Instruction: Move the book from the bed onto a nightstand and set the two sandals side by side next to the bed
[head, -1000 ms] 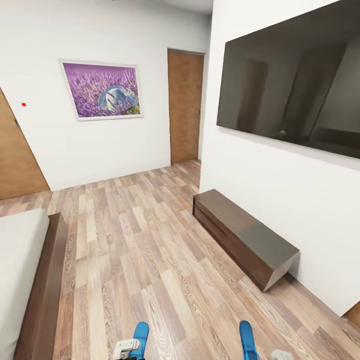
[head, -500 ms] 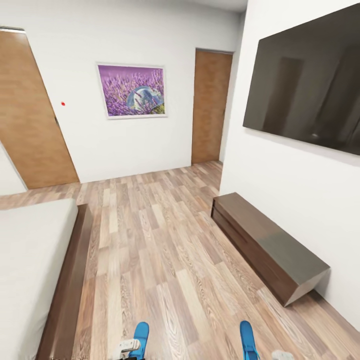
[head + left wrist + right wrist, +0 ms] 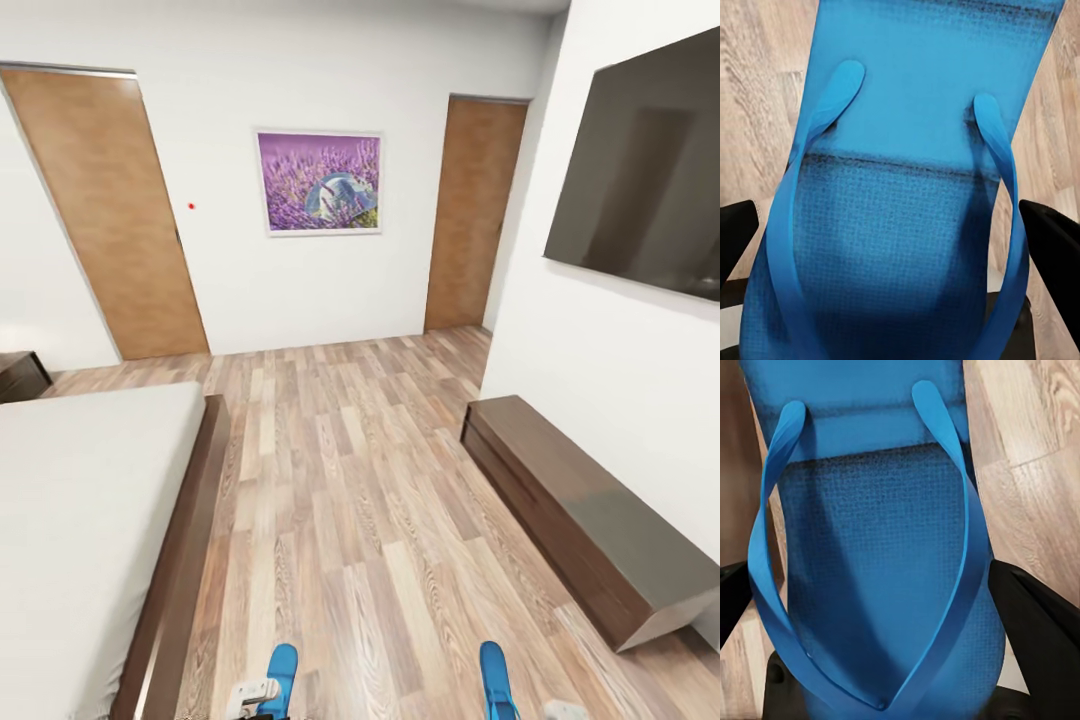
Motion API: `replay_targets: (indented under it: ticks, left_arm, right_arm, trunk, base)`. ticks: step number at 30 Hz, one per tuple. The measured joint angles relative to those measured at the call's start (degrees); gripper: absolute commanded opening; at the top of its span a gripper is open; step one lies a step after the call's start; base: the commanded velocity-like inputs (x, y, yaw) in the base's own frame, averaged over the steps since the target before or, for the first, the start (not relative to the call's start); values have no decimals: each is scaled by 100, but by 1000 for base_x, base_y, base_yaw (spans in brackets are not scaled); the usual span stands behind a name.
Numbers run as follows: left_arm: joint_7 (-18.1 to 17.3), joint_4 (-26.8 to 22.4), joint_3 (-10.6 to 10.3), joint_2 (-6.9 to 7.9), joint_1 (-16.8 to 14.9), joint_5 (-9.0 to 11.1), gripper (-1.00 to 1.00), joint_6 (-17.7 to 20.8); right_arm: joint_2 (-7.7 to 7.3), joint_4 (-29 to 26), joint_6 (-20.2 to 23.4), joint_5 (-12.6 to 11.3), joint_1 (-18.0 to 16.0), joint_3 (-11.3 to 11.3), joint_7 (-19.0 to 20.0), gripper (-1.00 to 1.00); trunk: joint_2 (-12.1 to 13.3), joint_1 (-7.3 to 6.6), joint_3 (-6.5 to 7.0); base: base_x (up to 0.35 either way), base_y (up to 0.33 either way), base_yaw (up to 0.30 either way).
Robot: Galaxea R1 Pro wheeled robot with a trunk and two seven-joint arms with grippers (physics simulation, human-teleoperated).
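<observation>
Head view, robot in transit across bedroom, w/ one bright blue flat rubber flip-flop in each gripper.

Left sandal [image 3: 282, 672] at 7 o'clock of frame, toe forward, carried by left gripper [image 3: 255, 692], whose whitish body shows just beside it. Right sandal [image 3: 493, 676] at 5 o'clock, carried by right gripper [image 3: 563, 711] at frame edge. Both held flat, roughly parallel, apart; judged: a carry pose that lets the pair be set down side by side w/o re-gripping.

Wrist views: left sandal sole [image 3: 911, 187] lies lengthwise between two black fingers [image 3: 1054, 244], which sit at its side edges; same for right sandal sole [image 3: 881, 540] and its fingers [image 3: 1035, 611]. Jaws parted approx. to sandal width, each clamped on its sandal; exact pad contact hidden by the straps.

Low platform bed w/ dark brown frame and light grey mattress [image 3: 80, 520] at 8–9 o'clock; light wood-plank floor [image 3: 340, 500] alongside it is the likely drop zone. Dark brown glossy nightstand [image 3: 20, 375], corner visible at 9 o'clock. Long dark low bench [image 3: 580, 520] at 4 o'clock, under wall-mounted dark screen [image 3: 640, 190] at 2 o'clock.
</observation>
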Motion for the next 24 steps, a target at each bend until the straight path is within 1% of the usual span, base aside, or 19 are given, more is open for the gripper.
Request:
replay_targets:
  ticks: [16,19,24]
  left_arm:
    - [0,0,0,-3,0,0,-100,0]
    - [0,1,0,-4,-1,0,-100,0]
    - [-3,3,0,-8,-2,0,-100,0]
  right_arm:
    - [-8,0,0,-32,0,-4,14,-100]
    - [-9,-1,0,-35,1,-4,21,-100]
    - [-10,-2,0,-36,2,-2,40,-100]
  trunk:
    - [0,0,0]
    - [0,0,0]
    - [0,0,0]
  base:
    - [0,0,284]
    - [0,0,150]
    - [0,0,24]
